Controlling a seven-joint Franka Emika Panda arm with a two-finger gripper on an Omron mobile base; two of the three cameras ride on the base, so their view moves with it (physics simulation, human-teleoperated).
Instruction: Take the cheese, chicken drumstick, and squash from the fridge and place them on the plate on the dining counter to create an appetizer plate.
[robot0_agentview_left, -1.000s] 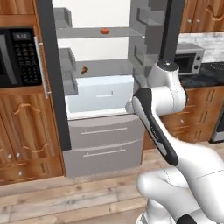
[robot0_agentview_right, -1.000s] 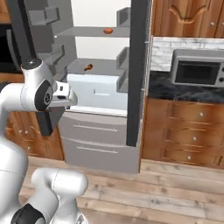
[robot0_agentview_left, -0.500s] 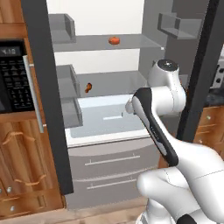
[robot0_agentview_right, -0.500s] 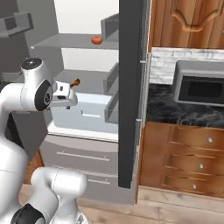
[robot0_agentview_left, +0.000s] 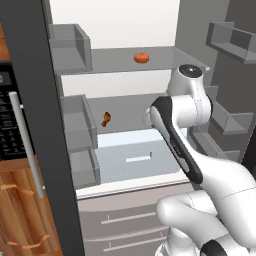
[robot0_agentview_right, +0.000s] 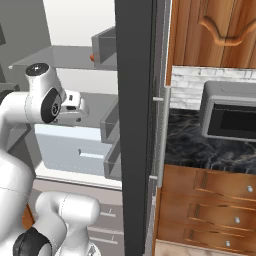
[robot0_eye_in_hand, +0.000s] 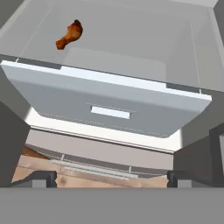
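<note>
Grey fridge (robot0_agentview_left: 200, 60), doors swung wide, white interior exposed. One squash (robot0_agentview_left: 141, 58), round and red-orange, alone on the upper grey shelf (robot0_agentview_left: 115, 59) toward the back. One chicken drumstick (robot0_agentview_left: 105, 119), brown-orange, on the lower shelf at its left side, thick end up in the hand view (robot0_eye_in_hand: 70, 35), well apart from the squash. No contact between either one and the arm. One pale drawer (robot0_eye_in_hand: 109, 109) under the lower shelf, closed, with a single flat white handle plate (robot0_eye_in_hand: 110, 112) at its middle. Two grey freezer drawers (robot0_agentview_left: 125, 225) below that, each with one bar handle. Three door bins (robot0_agentview_left: 75, 125) stacked on the left door, counted from the left base view; more bins (robot0_agentview_left: 232, 42) on the right door, partly cut off. One toaster oven over the black marble-veined top to the right of the fridge, wooden drawers (robot0_agentview_right: 210, 210) beneath.

Gripper (robot0_eye_in_hand: 111, 177) level with the lower shelf, in front of the pale drawer, aimed into the fridge. Fingers (robot0_eye_in_hand: 41, 178) spread wide, nothing between them; drumstick up and to the left of them in the hand view, well apart. Cheese not made out on either shelf.
</note>
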